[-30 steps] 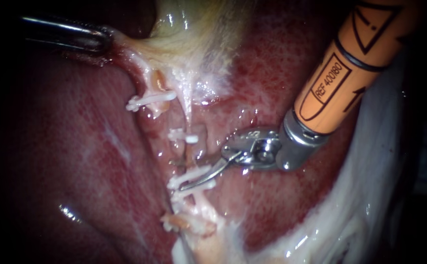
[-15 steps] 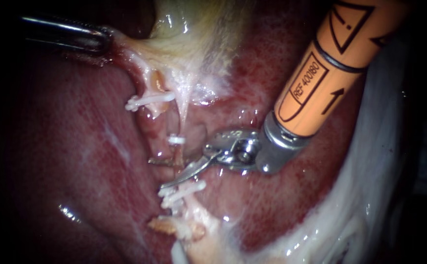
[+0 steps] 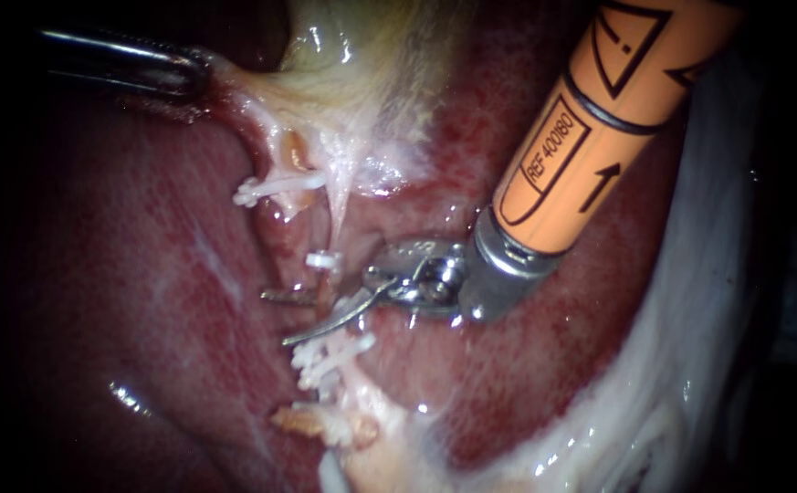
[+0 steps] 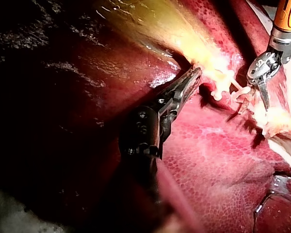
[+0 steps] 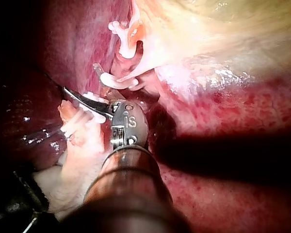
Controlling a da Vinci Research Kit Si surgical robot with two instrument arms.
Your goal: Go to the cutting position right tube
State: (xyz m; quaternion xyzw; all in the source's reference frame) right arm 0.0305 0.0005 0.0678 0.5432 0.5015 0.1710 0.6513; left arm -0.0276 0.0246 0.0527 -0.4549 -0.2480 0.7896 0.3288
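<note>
Wet red liver [image 3: 142,274] and pale gallbladder [image 3: 361,64] are shown against dark surroundings, in which the shaft of the left instrument [image 3: 183,78] is lost; its jaws are pinched on the gallbladder. The blades of the right instrument [image 3: 276,319] are spread astride the right tube [image 3: 330,290], between its white clips [image 3: 325,260], the far blade being partly hidden by it
</note>
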